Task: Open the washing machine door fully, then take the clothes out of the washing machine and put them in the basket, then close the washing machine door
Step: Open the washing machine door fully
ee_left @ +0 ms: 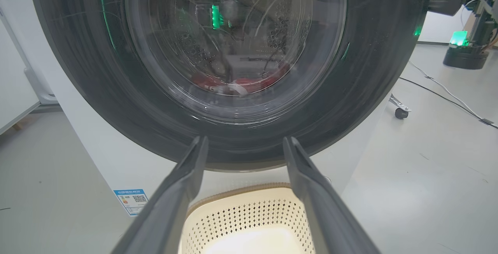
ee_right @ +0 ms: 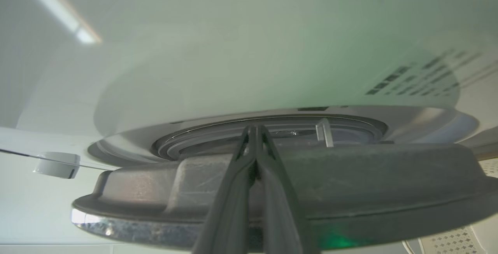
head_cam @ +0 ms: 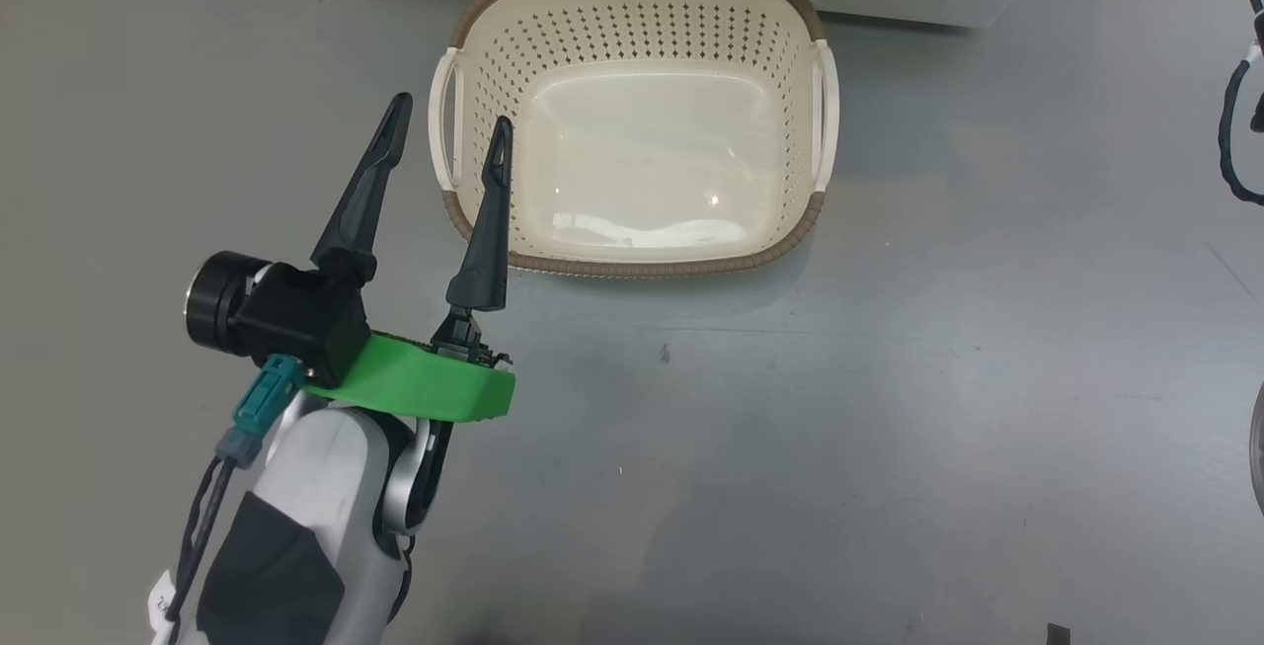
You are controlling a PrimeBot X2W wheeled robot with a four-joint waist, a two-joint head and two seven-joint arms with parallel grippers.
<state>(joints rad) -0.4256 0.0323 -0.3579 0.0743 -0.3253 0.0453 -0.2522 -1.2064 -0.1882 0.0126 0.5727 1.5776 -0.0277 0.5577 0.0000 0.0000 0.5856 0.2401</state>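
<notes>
The washing machine (ee_left: pixel 109 156) stands white before me. Its door (ee_left: pixel 373 75), black-rimmed with a glass bowl, fills the left wrist view. Red clothes (ee_left: pixel 249 84) with white trim lie in the drum behind the glass. The cream basket (head_cam: pixel 632 262) sits on the floor against the machine, with nothing in it. My left gripper (head_cam: pixel 453 112) is open over the basket's left handle, aimed at the door's lower rim (ee_left: pixel 246 139). My right gripper (ee_right: pixel 255 127) is shut, with its tips in the narrow gap between the door's edge (ee_right: pixel 350 176) and the machine's front (ee_right: pixel 233 51). The door stands slightly ajar.
A blue label (ee_left: pixel 132 200) marks the machine's lower left corner. To the machine's right, cables (ee_left: pixel 443 90) run over the grey floor past a caster (ee_left: pixel 400 112) and a black stand with a green light (ee_left: pixel 465 51). More cables (head_cam: pixel 1234 131) hang at the head view's right edge.
</notes>
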